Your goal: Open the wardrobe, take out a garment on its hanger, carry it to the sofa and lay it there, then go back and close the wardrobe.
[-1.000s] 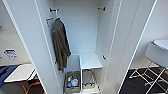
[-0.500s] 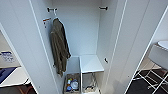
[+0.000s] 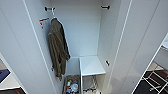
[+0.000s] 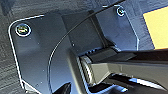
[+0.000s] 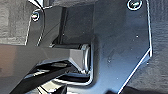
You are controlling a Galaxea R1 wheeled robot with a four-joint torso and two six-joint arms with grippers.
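Observation:
The wardrobe [image 3: 82,35] stands open right in front of me in the head view, showing its plain white interior. Its left door [image 3: 20,52] and right door [image 3: 136,50] are swung wide to either side. An olive-brown long-sleeved jacket [image 3: 57,50] hangs at the left end of the interior, its white hook [image 3: 53,12] on a dark rail bracket [image 3: 47,8]. In the wrist views I see the robot's own dark plate above dark carpet.
A white shelf box [image 3: 91,65] fills the wardrobe's lower right. Beside it on the wardrobe floor sits a bin of small items [image 3: 72,86]. A white chair with thin wire legs [image 3: 155,80] stands on dark floor past the right door. A blue object [image 3: 3,75] lies past the left door.
The whole head view has grown and shifted: the camera has come nearer to the open wardrobe. The jacket and doors keep their places.

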